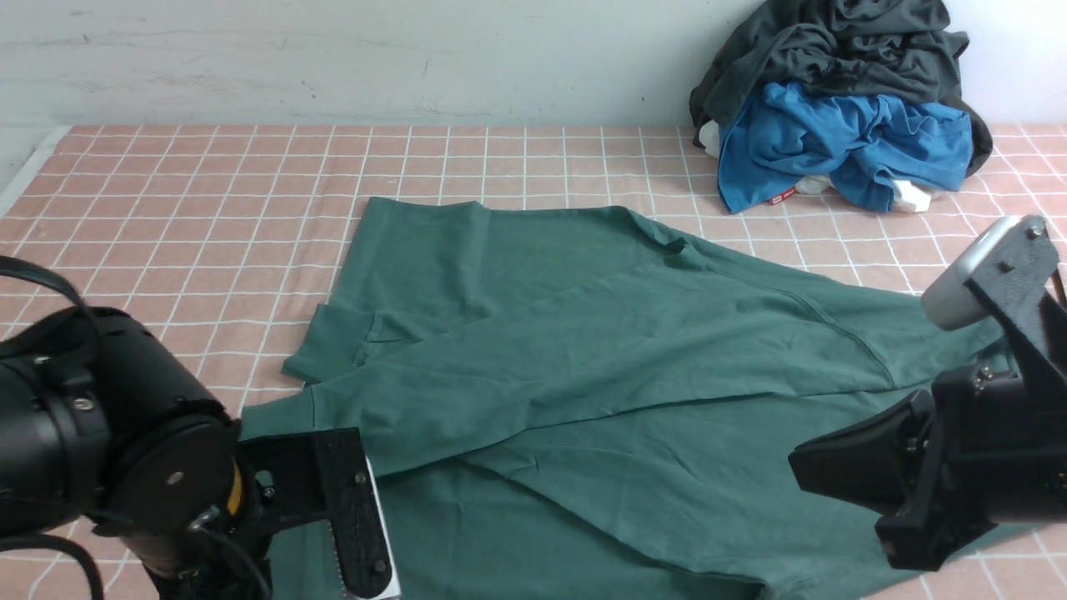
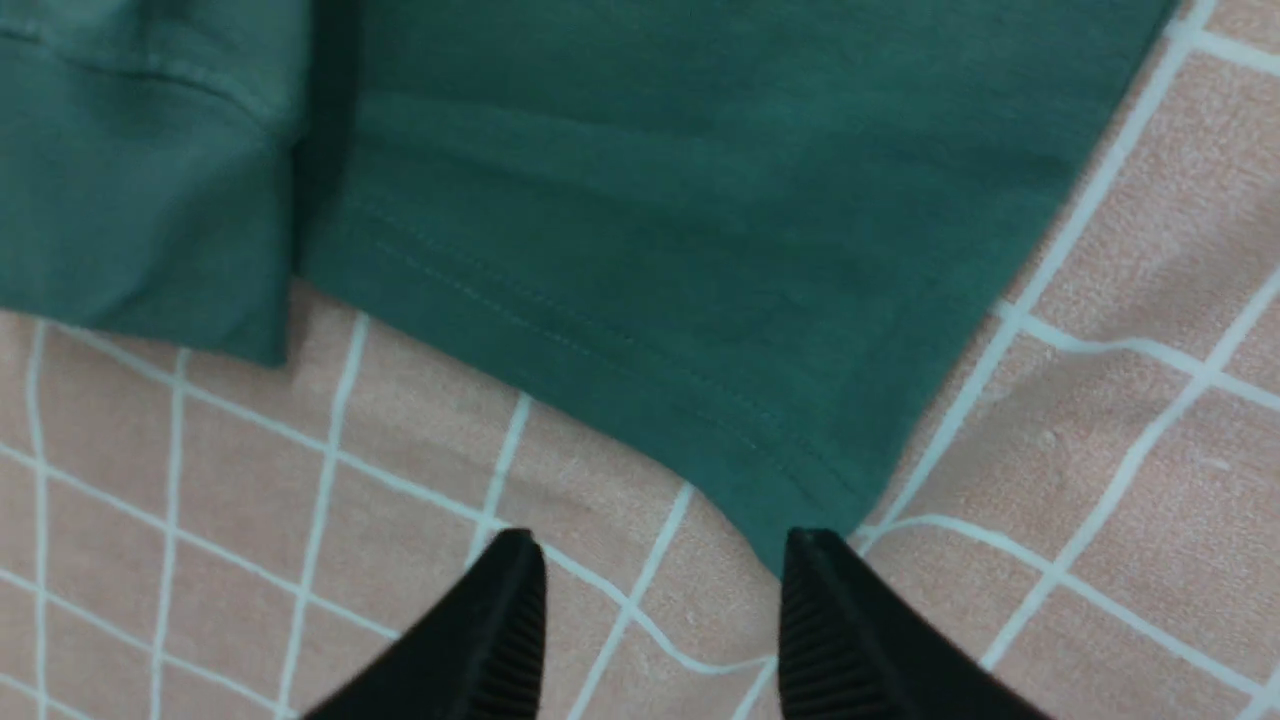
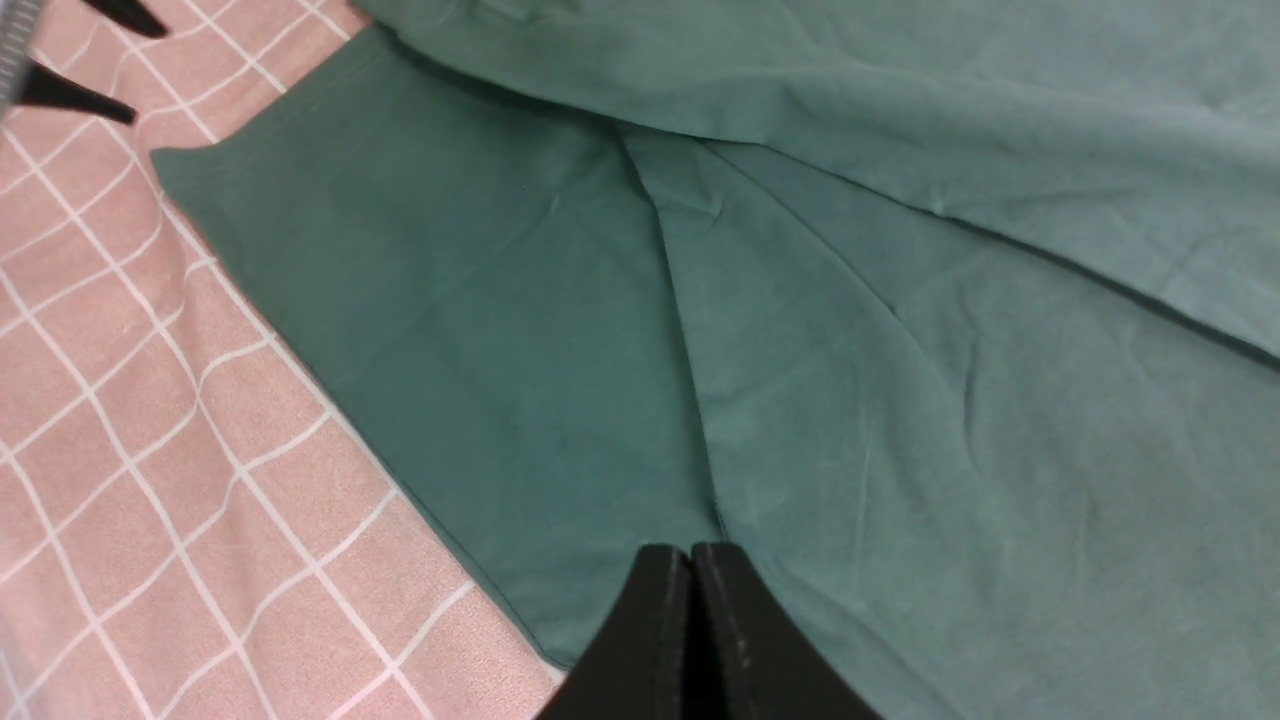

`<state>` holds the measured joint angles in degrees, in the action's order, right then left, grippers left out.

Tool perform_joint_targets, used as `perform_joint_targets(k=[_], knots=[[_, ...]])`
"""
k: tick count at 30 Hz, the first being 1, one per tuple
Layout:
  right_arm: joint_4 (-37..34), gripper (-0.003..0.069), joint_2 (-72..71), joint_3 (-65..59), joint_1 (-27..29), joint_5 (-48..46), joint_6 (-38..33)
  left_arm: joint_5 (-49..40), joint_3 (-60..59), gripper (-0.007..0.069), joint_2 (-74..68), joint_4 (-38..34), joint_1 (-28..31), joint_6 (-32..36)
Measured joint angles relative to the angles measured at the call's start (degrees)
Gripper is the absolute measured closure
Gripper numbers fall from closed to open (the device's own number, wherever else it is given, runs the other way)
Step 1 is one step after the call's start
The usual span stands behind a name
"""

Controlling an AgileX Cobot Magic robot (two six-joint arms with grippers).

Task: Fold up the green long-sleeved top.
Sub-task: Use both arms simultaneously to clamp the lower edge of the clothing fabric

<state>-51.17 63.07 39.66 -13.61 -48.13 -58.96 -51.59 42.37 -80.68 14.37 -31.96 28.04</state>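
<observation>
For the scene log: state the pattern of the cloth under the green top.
Pink cloth with white grid lines; front view shows best.

Left arm (image 1: 83,417) black, screw-studded; left claw (image 2: 660,560) pads (image 2: 515,620) ridged (yellow ring (image 1: 237,492), perhaps tape).

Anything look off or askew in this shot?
The green top lies skewed on the checked cloth: one sleeve crosses its body on a slant, and a cuff sticks out past its left edge. Blue and dark clothes sit heaped at the far right. No damage shows.
</observation>
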Motion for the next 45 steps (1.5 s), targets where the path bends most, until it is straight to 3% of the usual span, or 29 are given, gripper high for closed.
perform_joint_targets(k=[4, 10, 14, 15, 17, 20, 29, 34, 37, 38, 39, 42, 45], knots=[[-0.09, 0.0669, 0.00, 0.00, 0.00, -0.60, -0.89, 0.31, 0.00, 0.0240, -5.46, 0.00, 0.00, 3.14], [-0.14, 0.0669, 0.00, 0.00, 0.00, -0.92, -1.23, 1.02, 0.00, 0.0246, -11.18, 0.91, 0.00, 10.21], [-0.14, 0.0669, 0.00, 0.00, 0.00, -0.92, -1.26, 2.08, 0.00, 0.0370, -11.85, 2.48, 0.00, 9.33], [-0.14, 0.0669, 0.00, 0.00, 0.00, -0.92, -1.26, 2.08, 0.00, 0.0370, -11.85, 2.53, 0.00, 9.33], [-0.14, 0.0669, 0.00, 0.00, 0.00, -0.92, -1.44, 2.10, 0.00, 0.0493, -11.85, 2.79, 0.00, 7.57], [-0.14, 0.0669, 0.00, 0.00, 0.00, -0.92, -1.50, 2.10, 0.00, 0.0602, -10.84, 1.82, 0.00, 6.80], [-0.20, 0.0669, 0.00, 0.00, 0.00, -0.92, -1.72, 0.26, 0.00, 0.0632, -6.59, -3.30, 0.00, 9.14], [-0.31, 0.0669, 0.00, 0.00, 0.00, -1.08, -2.08, 0.73, 0.00, 0.0587, -6.53, -4.10, 0.00, 9.75], [-0.31, 0.0669, 0.00, 0.00, 0.00, -1.26, -2.28, 1.00, -0.59, 0.0473, -6.53, -4.94, 0.00, 11.96], [-0.31, 0.0669, 0.00, 0.00, 0.00, -1.39, -2.28, 1.32, -1.67, 0.0400, -6.53, -4.85, 0.00, 13.45], [-0.31, 0.0669, 0.00, 0.00, 0.00, -1.39, -2.28, 1.41, -1.87, 0.0400, -6.53, -4.85, 0.00, 13.66], [-0.32, 0.0669, 0.00, 0.00, 0.00, -1.71, -2.28, 3.98, -5.50, 0.0288, -6.53, -2.85, 0.00, 16.17], [-0.32, 0.0669, 0.00, 0.00, 0.00, -1.79, -2.28, 8.29, -8.16, 0.0268, -6.53, 0.57, 0.00, 15.55]])
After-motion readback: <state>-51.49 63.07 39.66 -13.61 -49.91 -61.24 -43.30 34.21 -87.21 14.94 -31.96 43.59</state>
